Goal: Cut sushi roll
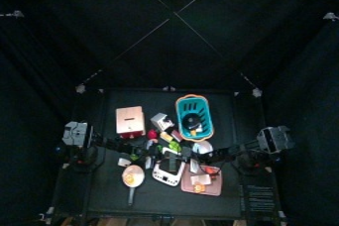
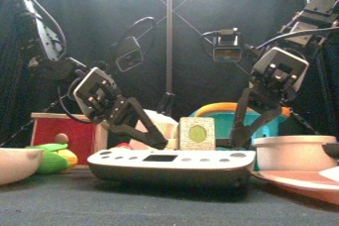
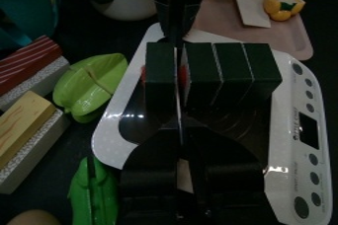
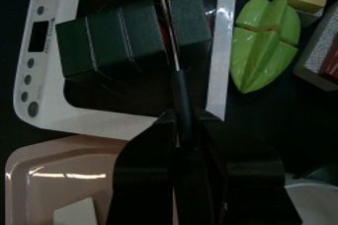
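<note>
A dark sushi roll of several segments lies on a white induction cooktop. It also shows in the right wrist view, and end-on in the front view on the cooktop. A thin dark knife blade crosses the roll one segment in from an end, as the right wrist view also shows. My left gripper and right gripper are both shut, and the blade runs straight out from the right one's tips. They hang on either side of the roll.
A split green fruit lies beside the cooktop. A pink tray with food pieces and a white pot are on the right. A red box stands at the back left, and a teal basket at the back.
</note>
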You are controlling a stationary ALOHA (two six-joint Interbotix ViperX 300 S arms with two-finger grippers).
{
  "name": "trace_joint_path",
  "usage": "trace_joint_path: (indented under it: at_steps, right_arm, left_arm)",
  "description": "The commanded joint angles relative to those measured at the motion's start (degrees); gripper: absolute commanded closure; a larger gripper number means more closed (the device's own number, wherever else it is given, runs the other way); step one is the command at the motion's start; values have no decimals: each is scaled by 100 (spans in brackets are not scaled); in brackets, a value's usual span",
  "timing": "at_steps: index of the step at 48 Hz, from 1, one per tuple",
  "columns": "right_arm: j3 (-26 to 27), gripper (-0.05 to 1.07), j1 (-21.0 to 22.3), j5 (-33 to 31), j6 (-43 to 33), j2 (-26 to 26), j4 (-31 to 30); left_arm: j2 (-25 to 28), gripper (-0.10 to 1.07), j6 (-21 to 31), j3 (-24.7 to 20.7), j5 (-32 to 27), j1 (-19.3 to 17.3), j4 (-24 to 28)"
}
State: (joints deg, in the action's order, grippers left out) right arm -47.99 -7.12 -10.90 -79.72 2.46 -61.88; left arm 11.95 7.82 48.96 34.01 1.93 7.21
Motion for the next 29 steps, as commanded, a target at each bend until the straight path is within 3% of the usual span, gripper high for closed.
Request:
trace_joint_path:
  at_steps: [1, 29]
  right_arm:
    - [79, 52, 97, -62, -18, 114, 9]
    - [185, 52, 281, -158, -9, 149, -35]
  left_arm:
    - [-44, 55, -9, -62, 0, -35, -44]
    - [-167, 55, -18, -97, 0, -246, -26]
